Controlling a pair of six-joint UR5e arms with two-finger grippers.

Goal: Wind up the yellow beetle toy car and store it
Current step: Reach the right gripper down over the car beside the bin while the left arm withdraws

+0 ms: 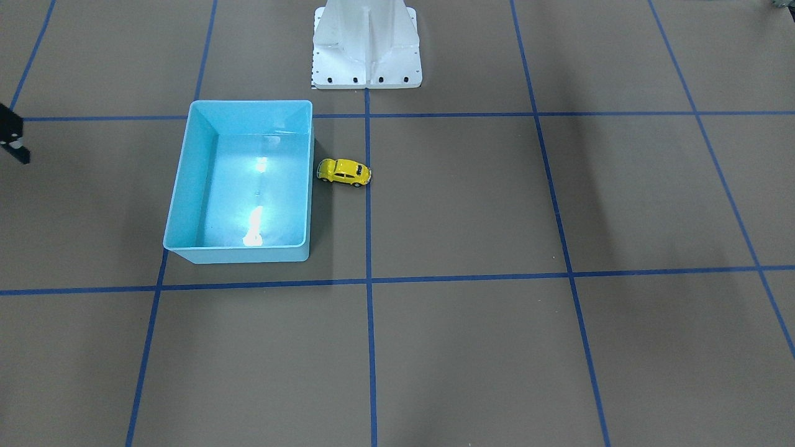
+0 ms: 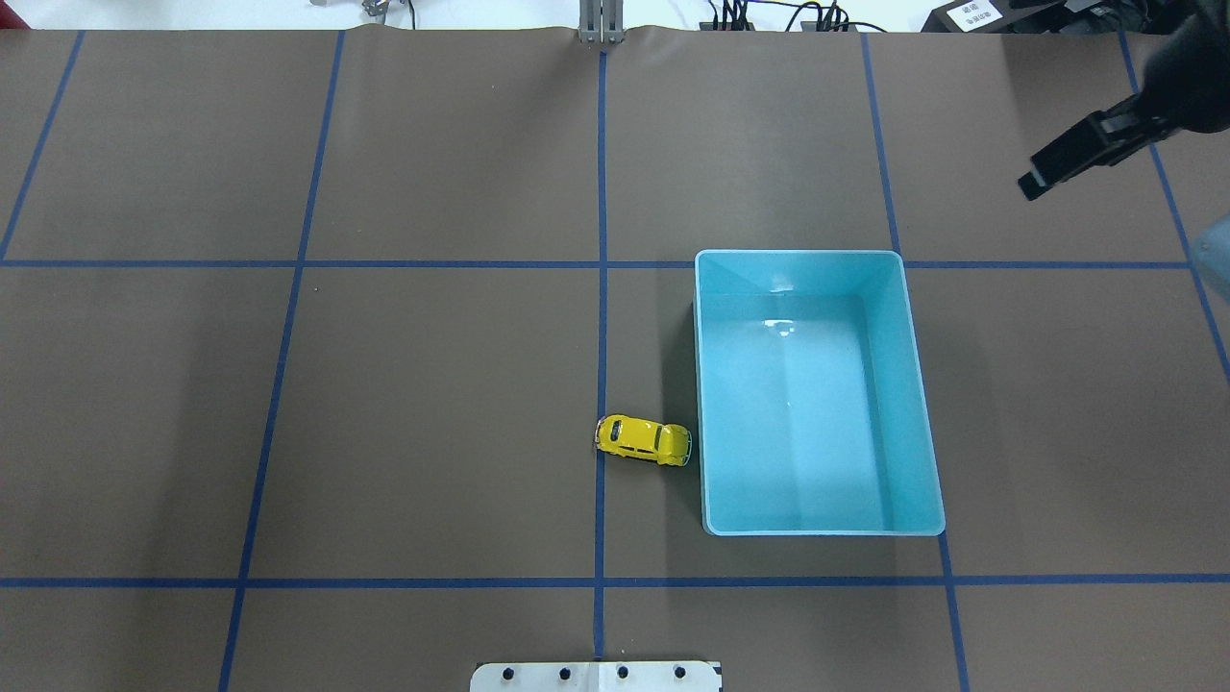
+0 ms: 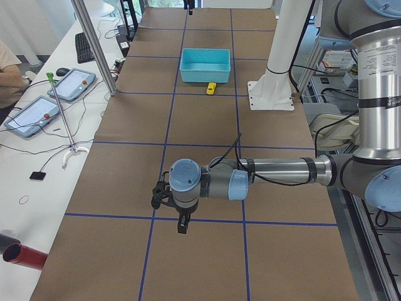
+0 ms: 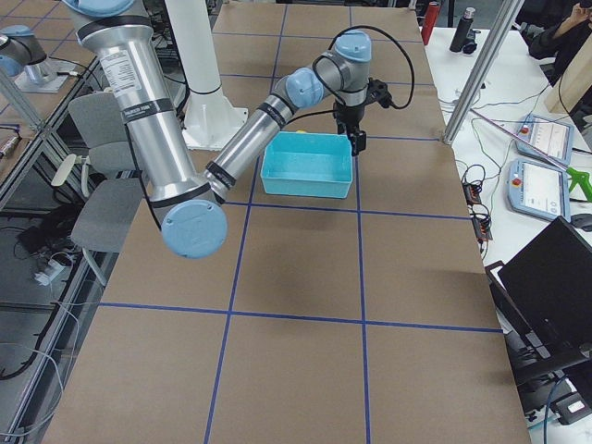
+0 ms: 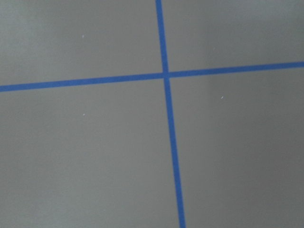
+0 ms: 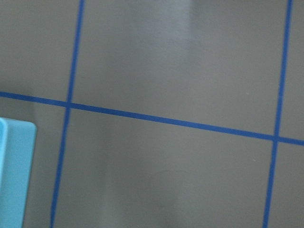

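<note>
The toy car (image 1: 343, 172) sits just beside the bin (image 1: 185, 180). I cannot tell how far the left claw (image 3: 170, 212) or the right claw (image 2: 1036, 181) is open.

Brown desk (image 2: 384, 384) with a blue tape grid (image 2: 602, 336). Light blue bin (image 2: 704, 384) sits on it, yellow beetle toy car (image 2: 644, 441) just beside the bin's long wall.

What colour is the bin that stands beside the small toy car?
The bin is plain light blue, with no pattern. The overhead exterior view shows it best.
</note>
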